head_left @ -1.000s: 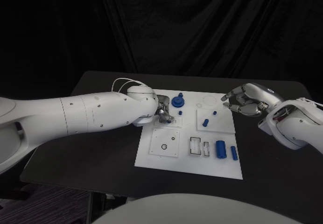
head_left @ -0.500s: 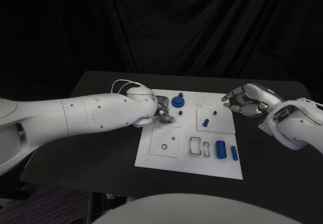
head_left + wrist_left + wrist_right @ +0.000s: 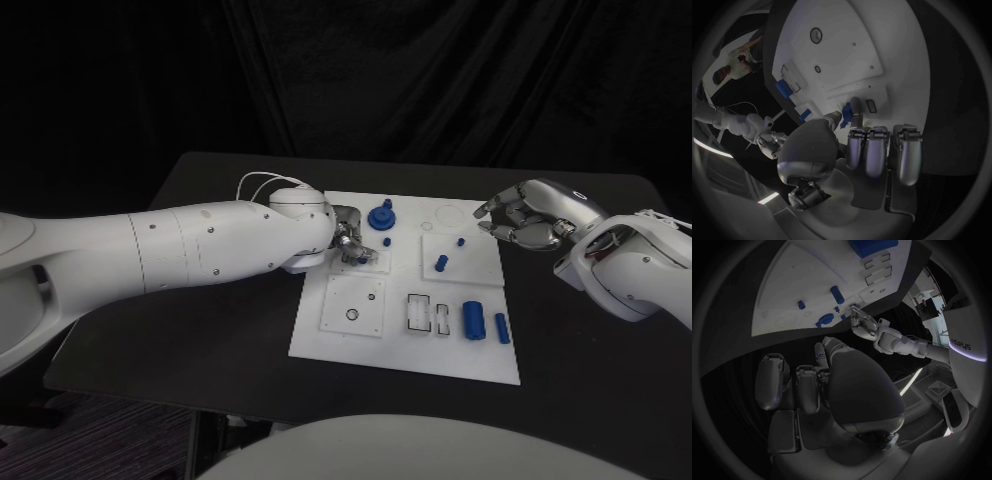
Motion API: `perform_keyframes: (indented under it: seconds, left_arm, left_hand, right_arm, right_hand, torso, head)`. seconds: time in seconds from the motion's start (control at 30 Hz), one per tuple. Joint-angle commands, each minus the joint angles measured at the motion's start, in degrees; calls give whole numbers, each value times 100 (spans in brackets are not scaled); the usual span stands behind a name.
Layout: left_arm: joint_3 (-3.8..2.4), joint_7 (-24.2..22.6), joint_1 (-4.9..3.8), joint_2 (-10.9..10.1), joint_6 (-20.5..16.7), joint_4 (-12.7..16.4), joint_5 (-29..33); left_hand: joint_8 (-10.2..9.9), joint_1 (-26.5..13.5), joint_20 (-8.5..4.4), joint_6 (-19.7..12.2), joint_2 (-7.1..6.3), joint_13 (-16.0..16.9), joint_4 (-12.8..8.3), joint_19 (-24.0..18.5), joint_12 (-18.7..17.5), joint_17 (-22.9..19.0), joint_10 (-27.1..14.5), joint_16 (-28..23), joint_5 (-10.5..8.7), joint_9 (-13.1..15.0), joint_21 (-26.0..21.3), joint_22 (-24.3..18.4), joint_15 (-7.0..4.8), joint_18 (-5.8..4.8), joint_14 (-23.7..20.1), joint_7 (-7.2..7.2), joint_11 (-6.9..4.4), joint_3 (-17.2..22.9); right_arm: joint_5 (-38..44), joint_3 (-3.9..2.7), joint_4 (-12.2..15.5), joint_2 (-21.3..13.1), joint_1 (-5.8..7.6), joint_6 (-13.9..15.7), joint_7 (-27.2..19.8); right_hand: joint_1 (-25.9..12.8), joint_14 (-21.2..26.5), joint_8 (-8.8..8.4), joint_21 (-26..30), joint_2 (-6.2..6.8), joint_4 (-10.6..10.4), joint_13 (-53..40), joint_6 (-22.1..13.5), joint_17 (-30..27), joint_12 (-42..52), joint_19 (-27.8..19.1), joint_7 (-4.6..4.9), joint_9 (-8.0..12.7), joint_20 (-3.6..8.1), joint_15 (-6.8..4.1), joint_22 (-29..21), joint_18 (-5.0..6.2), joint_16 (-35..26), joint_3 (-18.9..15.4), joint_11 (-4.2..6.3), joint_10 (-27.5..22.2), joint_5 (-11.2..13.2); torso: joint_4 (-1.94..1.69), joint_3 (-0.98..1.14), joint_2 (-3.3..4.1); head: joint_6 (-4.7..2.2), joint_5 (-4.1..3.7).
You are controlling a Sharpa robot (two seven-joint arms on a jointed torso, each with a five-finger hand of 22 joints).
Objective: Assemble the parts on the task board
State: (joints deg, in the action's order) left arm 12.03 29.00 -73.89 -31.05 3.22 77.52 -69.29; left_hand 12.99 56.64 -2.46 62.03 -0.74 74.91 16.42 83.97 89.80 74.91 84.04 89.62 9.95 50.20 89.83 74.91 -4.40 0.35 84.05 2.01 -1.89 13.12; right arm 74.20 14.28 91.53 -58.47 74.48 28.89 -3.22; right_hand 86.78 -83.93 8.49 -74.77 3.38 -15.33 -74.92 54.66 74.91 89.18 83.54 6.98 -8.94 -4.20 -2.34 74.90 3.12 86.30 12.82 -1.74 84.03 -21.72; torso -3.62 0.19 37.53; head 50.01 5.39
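Task board (image 3: 378,330): white plate, mid-table, with recessed slots.
Parts (image 3: 473,320): blue pieces, scattered over far and right areas.
Left hand (image 3: 351,245): over board's far-left; small blue part pinched at fingertips.
Right hand (image 3: 522,218): fingers curled, nothing held, beside board's right edge.

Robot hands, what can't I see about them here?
- Left robot hand, head view: its own arm hides the fingertips over the white rectangular task board; whether they pinch anything is unclear.
- Right robot hand, head view: fingers curl inward; the inside of the palm is hidden.
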Motion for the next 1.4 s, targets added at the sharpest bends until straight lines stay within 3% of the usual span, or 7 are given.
perform_keyframes:
  seconds: [0.03, 0.3, 0.57, 0.93, 1.03, 1.4]
  left_arm:
    - [8, -146, 28, -12, -72, -15, 11]
    - [8, -291, 32, -36, -216, -38, 11]
    - [8, -356, 35, -49, -300, -67, 11]
    - [8, -400, 37, -52, -320, -91, 11]
    - [8, -399, 37, -58, -299, -91, 11]
    - [8, -402, 39, -97, -309, -49, 11]
  left_hand:
    - [-60, -150, 57, 13, 19, 1509, 21, 603, 20, 1509, 596, 38, -86, 5, 17, 1509, 54, -35, 595, 37, 39, -154]
    - [-237, -716, 135, 13, 197, 1509, 32, 603, 20, 1509, 596, 38, -494, 35, 17, 1509, 80, -35, 595, 73, 72, -738]
    - [-265, -829, 158, 27, 277, 1509, 36, 603, 20, 1509, 596, 38, -522, 56, 17, 1509, 87, -35, 595, 77, 79, -865]
    - [-277, -733, 205, 77, 478, 1509, 15, 603, 20, 1509, 596, 38, -140, 157, 17, 1509, 79, -35, 595, 60, 67, -968]
    - [-299, -442, 236, 88, 520, 1509, -2, 603, 20, 1509, 596, 38, 432, 230, 17, 1509, 66, -35, 595, 43, 53, -950]
    - [-271, -231, 257, 165, 529, 1509, -12, 603, 20, 1509, 596, 38, 606, 307, 17, 1509, 51, -35, 595, 12, 30, -929]
  right_arm:
    - [9, -4, 0, -4, -14, -33, 115]
    - [9, -4, -7, 7, -14, -47, 120]
    - [9, -4, -11, 10, -15, -65, 128]
    - [9, -4, -17, 18, -17, -88, 133]
    - [9, -4, -17, 18, -18, -98, 138]
    - [9, -4, -29, 17, -21, -117, 142]
  right_hand:
    - [70, -495, -26, 19, 3, -4, -1363, 39, 1106, -20, -25, 0, 9, -8, 46, 931, 55, -18, 38, -45, 463, -21]
    - [70, -495, -26, 19, 3, -4, -1363, 39, 1106, -20, -25, 0, 9, -8, 46, 931, 55, -18, 38, -45, 463, -21]
    - [71, -494, -24, 26, 3, -3, -1357, 49, 1102, -24, -27, -1, 9, -8, 46, 930, 56, -22, 47, -45, 457, -32]
    - [70, -493, -22, 34, 0, -4, -1354, 54, 1099, -26, -30, -1, 9, -8, 46, 927, 58, -25, 52, -44, 455, -38]
    - [70, -493, -22, 34, 0, -4, -1354, 54, 1099, -26, -30, -1, 9, -8, 46, 927, 58, -25, 52, -44, 455, -38]
    - [70, -493, -22, 34, 0, -4, -1354, 54, 1099, -26, -30, -1, 9, -8, 46, 927, 58, -25, 52, -44, 455, -38]
  torso:
    - [0, 4, -1]
    - [3, 2, 1]
    - [0, 2, 1]
    - [2, 2, 1]
    - [-2, 2, 1]
    - [-1, 2, -1]
  head:
    - [-1, 5]
    - [-1, 6]
    - [-1, 3]
    - [-1, 6]
    - [-1, 6]
    - [-1, 24]
